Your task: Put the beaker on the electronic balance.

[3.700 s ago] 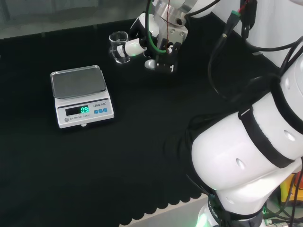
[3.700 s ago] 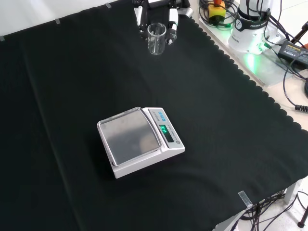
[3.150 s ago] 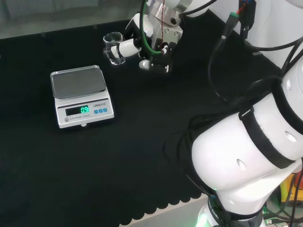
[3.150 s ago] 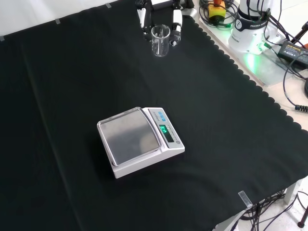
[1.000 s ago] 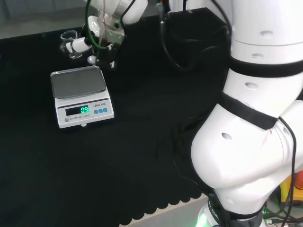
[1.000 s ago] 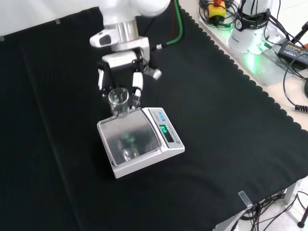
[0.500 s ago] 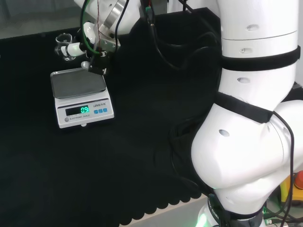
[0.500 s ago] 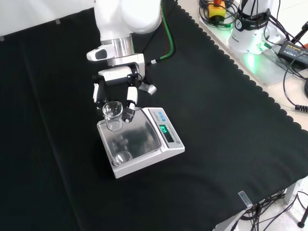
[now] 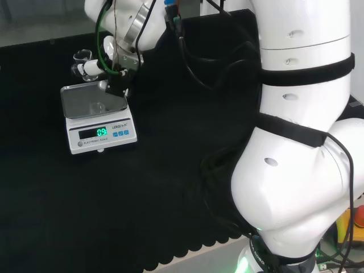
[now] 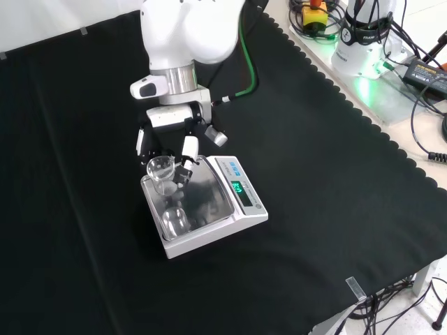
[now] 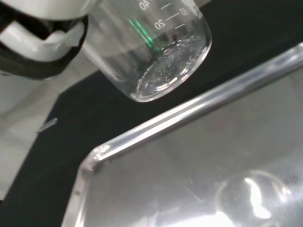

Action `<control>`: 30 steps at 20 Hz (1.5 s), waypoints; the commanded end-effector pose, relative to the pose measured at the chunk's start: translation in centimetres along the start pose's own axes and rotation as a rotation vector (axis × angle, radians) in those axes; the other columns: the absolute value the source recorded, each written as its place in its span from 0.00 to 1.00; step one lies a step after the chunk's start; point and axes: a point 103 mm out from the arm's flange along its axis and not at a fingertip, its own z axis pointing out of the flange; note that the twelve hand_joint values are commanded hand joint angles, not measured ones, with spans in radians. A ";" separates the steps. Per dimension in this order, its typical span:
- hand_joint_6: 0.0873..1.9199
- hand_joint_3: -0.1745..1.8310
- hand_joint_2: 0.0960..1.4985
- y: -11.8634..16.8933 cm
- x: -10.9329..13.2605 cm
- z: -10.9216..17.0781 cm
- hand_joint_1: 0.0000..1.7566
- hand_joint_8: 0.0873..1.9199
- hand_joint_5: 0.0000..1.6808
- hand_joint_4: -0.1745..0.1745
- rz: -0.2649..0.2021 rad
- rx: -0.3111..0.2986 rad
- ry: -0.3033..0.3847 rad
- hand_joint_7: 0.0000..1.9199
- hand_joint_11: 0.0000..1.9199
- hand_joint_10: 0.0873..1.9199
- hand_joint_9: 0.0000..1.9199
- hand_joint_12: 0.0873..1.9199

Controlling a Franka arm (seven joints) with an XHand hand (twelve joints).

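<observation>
**Beaker held over the balance's edge**

Between the two fingers of the hand (image 10: 165, 149) sits the beaker (image 10: 160, 172), a clear glass vessel gripped at its sides and lifted clear of the cloth. In the front view the hand comes down from the arm's white links, and the beaker hangs just below it, over the far corner of the electronic balance (image 10: 242, 209). The balance's steel pan (image 10: 202, 202) lies below and ahead of the hand, with the beaker's faint reflection showing on the metal. The green display is on the balance's side away from the hand's approach.

In the head view the hand (image 9: 111, 77) is at the far edge of the balance (image 9: 98, 133), and the beaker (image 9: 83, 61) sticks out from the fingers, beyond the pan's (image 9: 85, 101) back rim.

From the wrist, the beaker's (image 11: 156, 52) round base shows close up, tilted, apart from the pan (image 11: 199, 170) beneath it. A white part of the hand (image 11: 42, 40) presses the glass wall. The beaker looks empty.
</observation>
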 end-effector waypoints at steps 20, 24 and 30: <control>0.41 0.57 0.29 -1.1 -2.5 3.5 0.68 0.44 0.75 0.00 0.154 -0.003 -0.044 0.86 0.84 0.38 0.92 0.36; 0.41 0.57 0.29 -1.1 -2.6 3.7 0.68 0.44 0.75 0.00 0.157 0.003 -0.046 0.86 0.84 0.38 0.91 0.36; 0.42 0.57 0.29 -1.2 -2.6 3.8 0.68 0.44 0.75 0.00 0.159 0.007 -0.057 0.86 0.84 0.39 0.91 0.36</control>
